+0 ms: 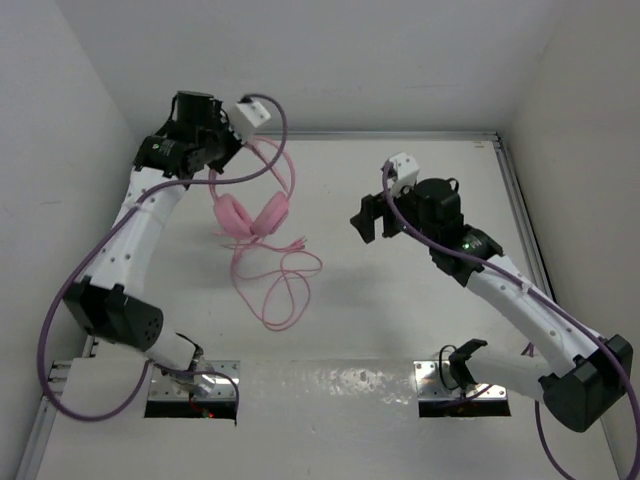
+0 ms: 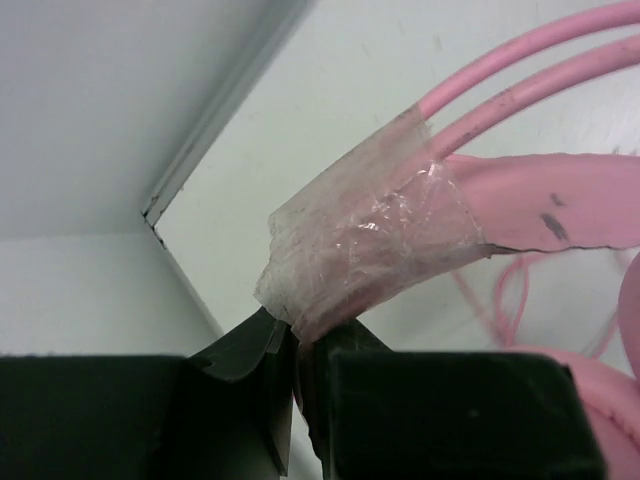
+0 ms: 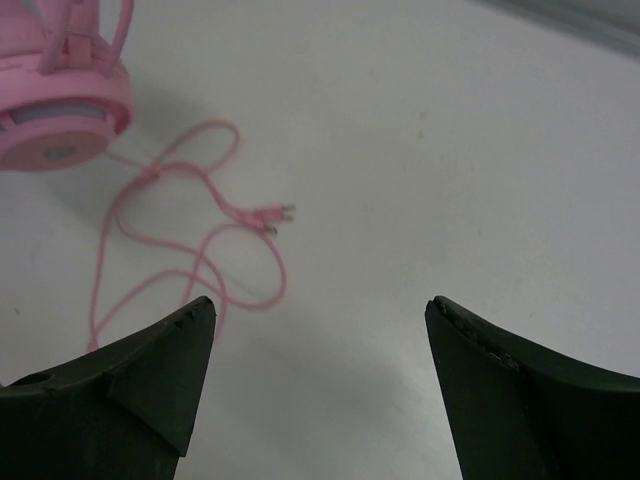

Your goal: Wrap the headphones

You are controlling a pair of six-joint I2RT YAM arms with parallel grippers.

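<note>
Left gripper [image 2: 296, 352] clamps headphones [image 1: 252, 214] at taped headband [image 2: 530, 205], which looks light and stiff there. Cord [image 1: 272, 284] limp, tangly on bench [image 1: 400, 330]; right gripper [image 3: 320, 312] wide open, best grab it near the plug [image 3: 274, 214].

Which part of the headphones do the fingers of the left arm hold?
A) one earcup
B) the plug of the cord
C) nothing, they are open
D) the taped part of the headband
D: in the left wrist view the left fingers are shut on the taped part of the headband of the headphones, while the cord lies loose on the table.
</note>
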